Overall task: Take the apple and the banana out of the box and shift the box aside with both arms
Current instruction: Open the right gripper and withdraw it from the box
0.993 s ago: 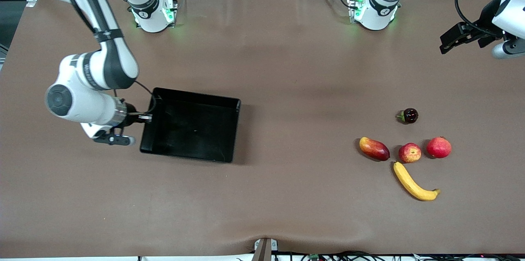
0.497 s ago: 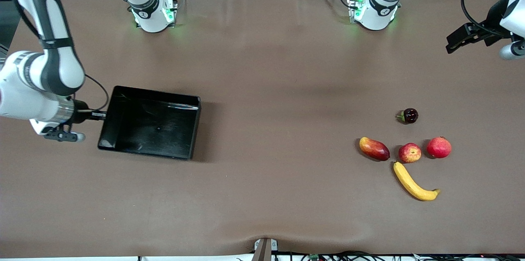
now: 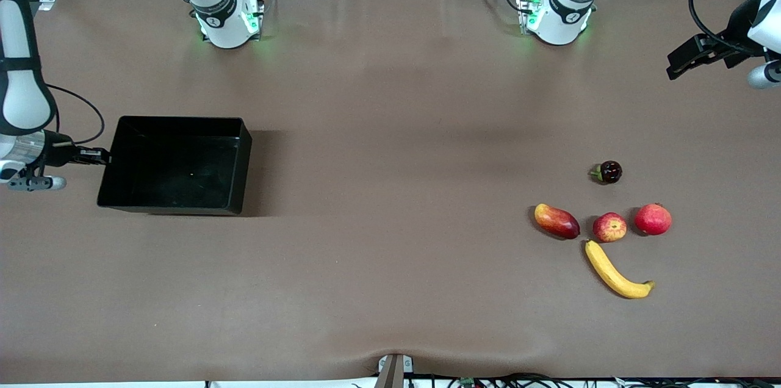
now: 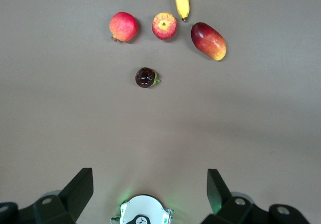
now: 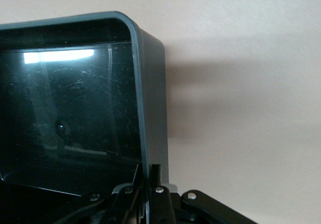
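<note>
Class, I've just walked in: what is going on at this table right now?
The right gripper is shut on the wall of the empty box at the right arm's end of the table. The apple and banana lie on the table at the left arm's end, among three other fruits. The left gripper waits open in the air, holding nothing.

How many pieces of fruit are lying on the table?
5, all toward the left arm's end: dark fruit farthest from the camera; mango, apple and red fruit in a row; banana nearest. None looks hidden.
</note>
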Available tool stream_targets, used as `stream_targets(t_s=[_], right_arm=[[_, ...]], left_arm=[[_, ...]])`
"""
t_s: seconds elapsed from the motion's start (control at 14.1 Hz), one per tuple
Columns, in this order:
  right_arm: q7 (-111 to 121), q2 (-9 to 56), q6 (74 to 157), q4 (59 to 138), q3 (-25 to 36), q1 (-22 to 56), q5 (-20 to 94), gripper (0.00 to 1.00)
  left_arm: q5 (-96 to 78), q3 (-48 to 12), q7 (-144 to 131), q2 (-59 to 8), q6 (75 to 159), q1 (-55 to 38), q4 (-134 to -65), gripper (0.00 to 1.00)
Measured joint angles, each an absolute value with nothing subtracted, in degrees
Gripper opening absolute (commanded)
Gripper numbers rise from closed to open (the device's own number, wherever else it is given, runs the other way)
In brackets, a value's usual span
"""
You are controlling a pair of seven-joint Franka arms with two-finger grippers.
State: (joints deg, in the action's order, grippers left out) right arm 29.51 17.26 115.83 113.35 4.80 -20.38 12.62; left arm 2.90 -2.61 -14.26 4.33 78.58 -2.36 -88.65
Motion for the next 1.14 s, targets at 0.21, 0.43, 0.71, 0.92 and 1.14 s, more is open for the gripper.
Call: stream_targets(t_s=[0.21, 0.43, 0.71, 0.92, 1.14], right_arm=[[30.35, 19.39, 116.19, 113.54, 4.75, -21.74, 14.55, 0.0], [30.71, 21.9, 118.57, 113.53, 4.75, -22.21, 14.92, 0.0], [30.92, 22.87, 119.23, 113.34, 4.74, -22.65, 15.02, 0.02], [30.96, 23.02, 119.21, 112.86, 4.74, -23.39, 15.03, 1.0], [31.58, 23.03, 117.01, 111.06, 4.72, -23.98, 15.12, 1.0]], left_arm=[[2.9, -2.62, -14.26, 4.2, 78.49, -2.36, -88.8, 1.0], [2.9, -2.76, -14.26, 3.86, 78.49, -2.37, -88.89, 1.0], [2.9, -2.92, -14.28, 2.49, 78.81, -2.58, -88.94, 1.0], [2.9, -3.25, -14.86, 1.87, 79.24, -3.04, -88.94, 1.0], [2.9, -3.45, -14.91, 1.88, 79.35, -3.03, -88.86, 1.0]])
